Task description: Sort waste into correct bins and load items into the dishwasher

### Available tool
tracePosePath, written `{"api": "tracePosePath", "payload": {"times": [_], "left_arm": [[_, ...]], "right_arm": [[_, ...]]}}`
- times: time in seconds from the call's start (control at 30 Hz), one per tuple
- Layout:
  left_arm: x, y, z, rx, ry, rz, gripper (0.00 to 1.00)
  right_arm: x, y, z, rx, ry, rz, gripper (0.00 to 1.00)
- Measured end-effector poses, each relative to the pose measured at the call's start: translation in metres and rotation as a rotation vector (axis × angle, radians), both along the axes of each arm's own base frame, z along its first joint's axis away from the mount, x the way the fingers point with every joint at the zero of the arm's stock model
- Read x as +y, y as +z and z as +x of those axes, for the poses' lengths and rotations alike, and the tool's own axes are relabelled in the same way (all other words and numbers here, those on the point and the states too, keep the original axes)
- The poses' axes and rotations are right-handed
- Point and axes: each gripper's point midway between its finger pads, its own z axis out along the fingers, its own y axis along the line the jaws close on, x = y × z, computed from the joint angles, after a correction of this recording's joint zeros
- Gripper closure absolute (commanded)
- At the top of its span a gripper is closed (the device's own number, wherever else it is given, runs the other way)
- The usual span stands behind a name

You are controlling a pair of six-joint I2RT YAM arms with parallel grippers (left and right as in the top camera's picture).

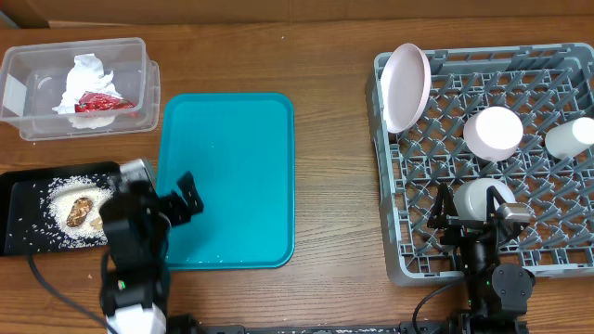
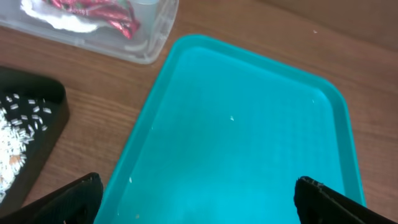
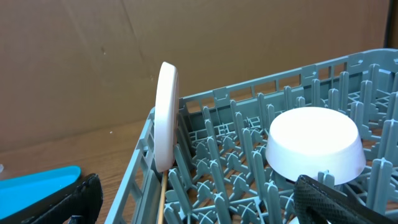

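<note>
Left gripper (image 2: 198,196): jaws wide apart and empty, well above the left edge of the teal tray (image 2: 249,124).
Left arm: leans in from the table's near edge, between the black tray (image 1: 14,190) and the teal tray.
Right gripper (image 3: 198,190): jaws apart, holding nothing, over the near side of the dish rack (image 3: 236,143).
Plate (image 3: 166,112): on edge at the rack's far left corner, ahead and left of the jaws.
Bowl (image 3: 314,146): upside-down on the pegs, ahead of the right-hand finger.
Waste: napkin (image 1: 85,74) and red wrapper (image 1: 97,102) in the clear tub (image 1: 37,125); rice (image 1: 56,215) and brown lumps (image 1: 82,211) in the black tray.
</note>
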Motion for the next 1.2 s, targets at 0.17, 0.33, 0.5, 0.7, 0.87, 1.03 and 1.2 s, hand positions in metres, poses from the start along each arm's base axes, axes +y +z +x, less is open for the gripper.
{"api": "tracePosePath", "payload": {"times": [0.17, 0.33, 0.5, 0.7, 0.87, 1.03, 1.2], "left_arm": [[-0.006, -0.012, -0.017, -0.065, -0.026, 0.025, 0.0], [-0.012, -0.006, -0.019, -0.13, -0.059, 0.031, 0.0], [-0.021, 0.02, -0.016, -0.288, -0.101, 0.055, 0.0], [-0.047, 0.009, -0.019, -0.385, -0.198, 0.06, 0.0], [-0.055, 0.006, -0.022, -0.398, -0.217, 0.065, 0.0], [-0.051, -0.009, -0.028, -0.337, -0.188, 0.074, 0.0], [-0.045, -0.007, -0.029, -0.343, -0.157, 0.087, 0.0]], "right_arm": [[0.0, 0.0, 0.0, 0.0, 0.0, 0.0, 0.0], [0.0, 0.0, 0.0, 0.0, 0.0, 0.0, 0.0], [0.0, 0.0, 0.0, 0.0, 0.0, 0.0, 0.0], [0.0, 0.0, 0.0, 0.0, 0.0, 0.0, 0.0], [0.0, 0.0, 0.0, -0.001, 0.0, 0.0, 0.0], [0.0, 0.0, 0.0, 0.0, 0.0, 0.0, 0.0], [0.0, 0.0, 0.0, 0.0, 0.0, 0.0, 0.0]]}}
